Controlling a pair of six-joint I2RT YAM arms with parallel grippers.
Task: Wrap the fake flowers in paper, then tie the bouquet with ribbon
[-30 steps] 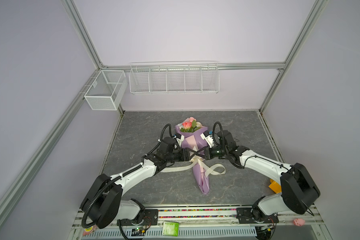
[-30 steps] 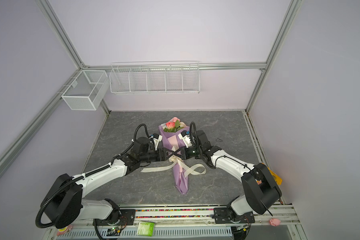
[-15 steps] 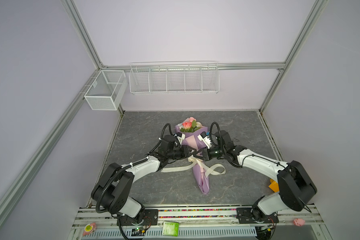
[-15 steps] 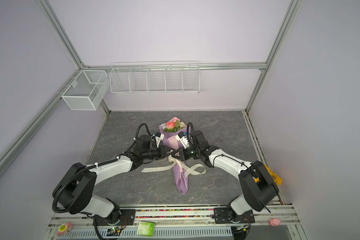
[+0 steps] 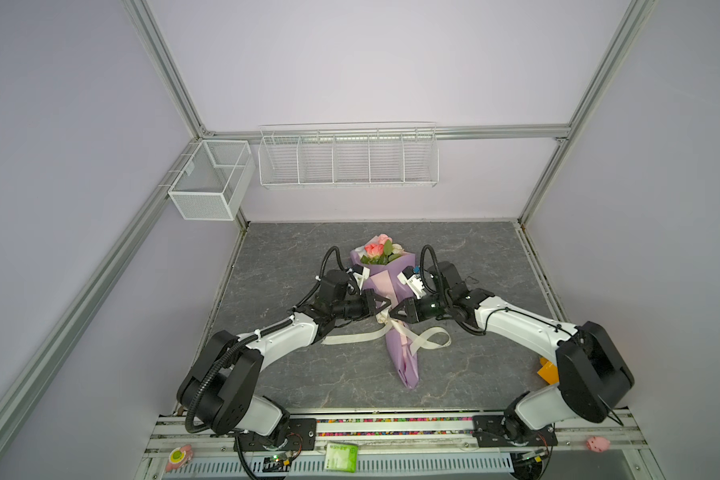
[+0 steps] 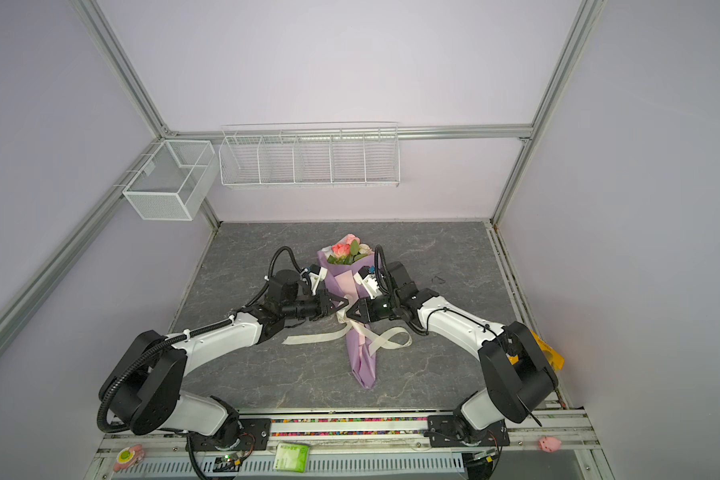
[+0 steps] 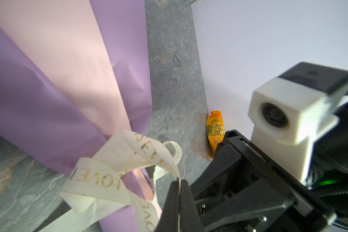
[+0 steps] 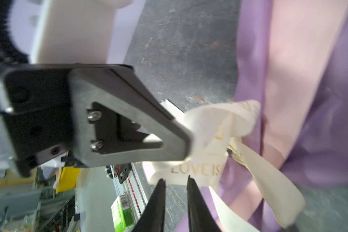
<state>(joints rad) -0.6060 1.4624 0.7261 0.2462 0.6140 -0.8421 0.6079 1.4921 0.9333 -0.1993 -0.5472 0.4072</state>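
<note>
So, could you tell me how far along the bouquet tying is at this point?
Done: the ribbon is loosely looped over the wrapped bouquet. In hand: the left gripper is shut on a ribbon strand; the right gripper is open beside the loop, holding nothing. Remaining: a snug knot, since the loops look slack.

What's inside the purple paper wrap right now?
The bouquet of fake flowers: pink blooms and leaves show at the open end of the paper wrap. Stems are covered, unseen.

Left gripper (image 7: 178,181) clamped ribbon (image 7: 100,180); right gripper (image 8: 175,179) parted.
</note>
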